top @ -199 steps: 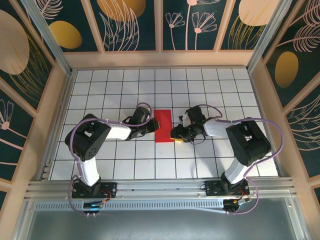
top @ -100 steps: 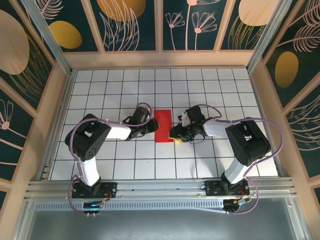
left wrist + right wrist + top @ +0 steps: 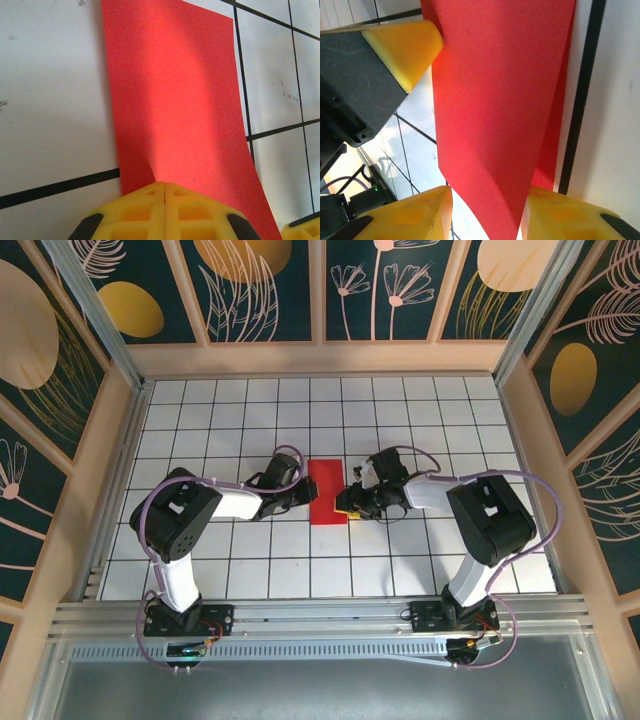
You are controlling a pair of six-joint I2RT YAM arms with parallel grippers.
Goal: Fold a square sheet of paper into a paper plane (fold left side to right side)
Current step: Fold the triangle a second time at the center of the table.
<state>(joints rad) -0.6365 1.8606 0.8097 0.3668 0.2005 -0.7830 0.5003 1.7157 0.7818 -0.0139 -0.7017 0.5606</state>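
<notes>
Two arms reach inward over the white gridded worktop [image 3: 450,420] in the top view and meet at the red sheet of paper [image 3: 327,493]. The sheet lies near the middle of the worktop as a narrow upright rectangle. The left end effector [image 3: 303,496] touches its left long edge about halfway down. The right end effector [image 3: 347,508] sits at its lower right corner. Patterned panels stand around the worktop on three sides.

From the left wrist, the sheet of paper [image 3: 175,100] runs away from the camera across the white tiles and a black grid line. Its right side curves up slightly off the surface. The left end effector [image 3: 164,187] has its two yellow fingers pressed fully together, with only a thin seam between them. Their tips rest on the near end of the sheet, where a small crease starts. A yellow tip of the right end effector [image 3: 300,232] pokes in at the lower right corner.

From the right wrist, the sheet of paper [image 3: 500,100] shows two layers. The upper one is lifted and bowed, and a strip of the lower one shows along its right side. The right end effector [image 3: 487,202] is narrowly parted, and the near end of the sheet passes between its yellow fingers. I cannot tell whether they pinch it. The left end effector [image 3: 405,50] touches the sheet's far left edge.
</notes>
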